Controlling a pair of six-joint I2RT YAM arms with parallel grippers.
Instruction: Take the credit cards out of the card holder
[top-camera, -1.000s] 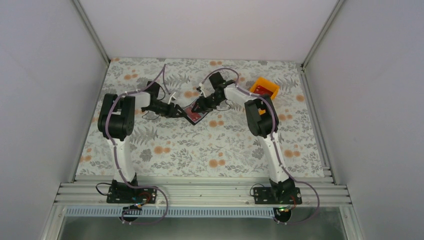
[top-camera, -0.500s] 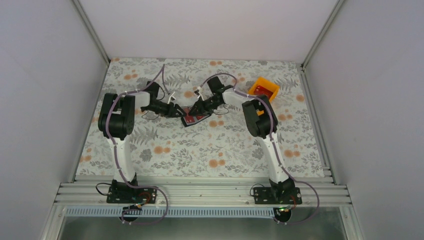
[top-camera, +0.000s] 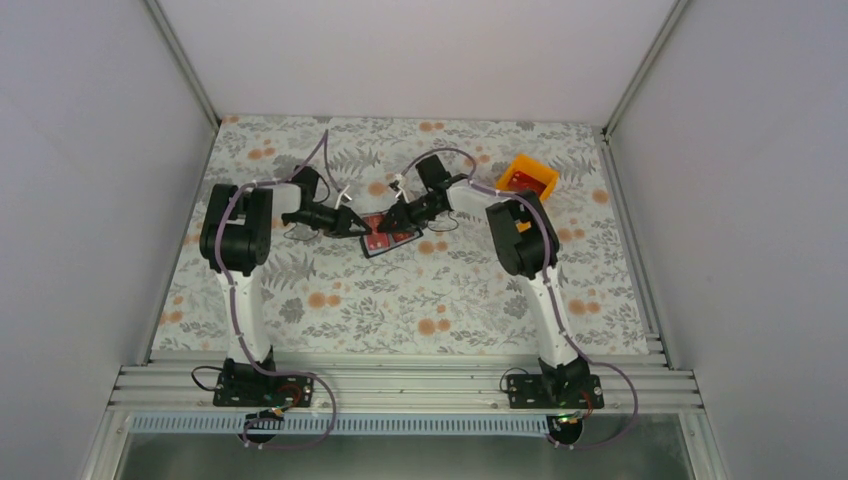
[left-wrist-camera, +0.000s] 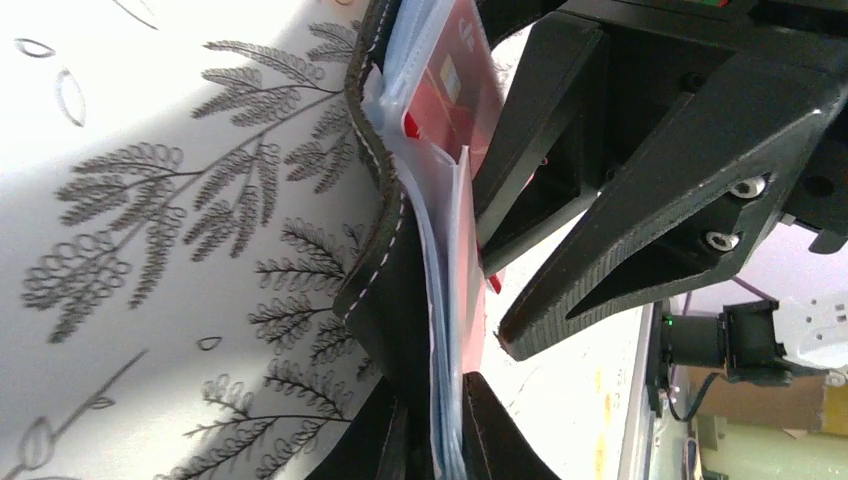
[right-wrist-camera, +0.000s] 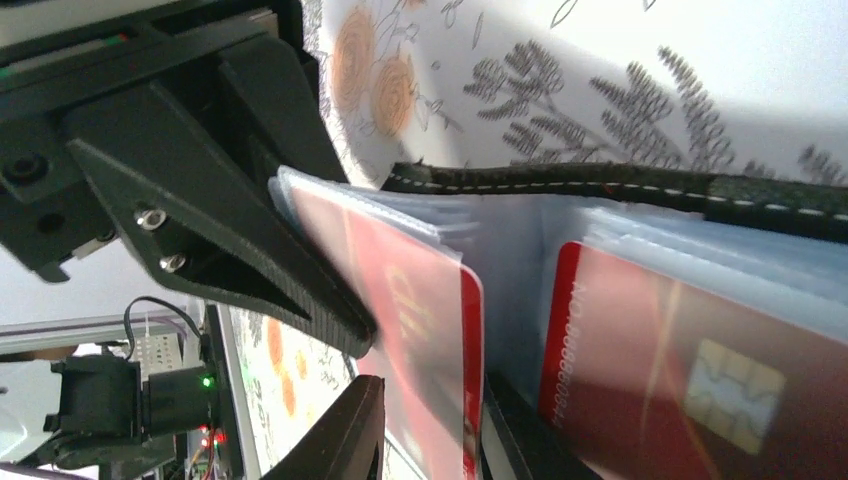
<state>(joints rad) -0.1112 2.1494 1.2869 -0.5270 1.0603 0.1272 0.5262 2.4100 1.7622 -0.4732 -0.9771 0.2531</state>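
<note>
The card holder (top-camera: 385, 240) lies open on the flowered cloth between my grippers, red credit cards showing in its clear sleeves. My left gripper (top-camera: 357, 228) is shut on the holder's black edge and sleeves (left-wrist-camera: 385, 250), its fingertips meeting around them (left-wrist-camera: 435, 400). One credit card (left-wrist-camera: 455, 90) stands in a sleeve above. My right gripper (top-camera: 392, 222) is over the holder. In the right wrist view (right-wrist-camera: 435, 385) its jaws straddle one red credit card (right-wrist-camera: 420, 300) with a gap, partly open. A second credit card (right-wrist-camera: 680, 370) with a chip sits in the sleeve to the right.
An orange bin (top-camera: 530, 175) stands at the back right with something red inside. The left gripper's finger (right-wrist-camera: 220, 230) is close beside the right jaws. Grey walls bound the cloth on three sides.
My right gripper has moved slightly, still over the holder. The holder has shifted slightly left and toward the near edge. The left gripper has closed on the holder.
</note>
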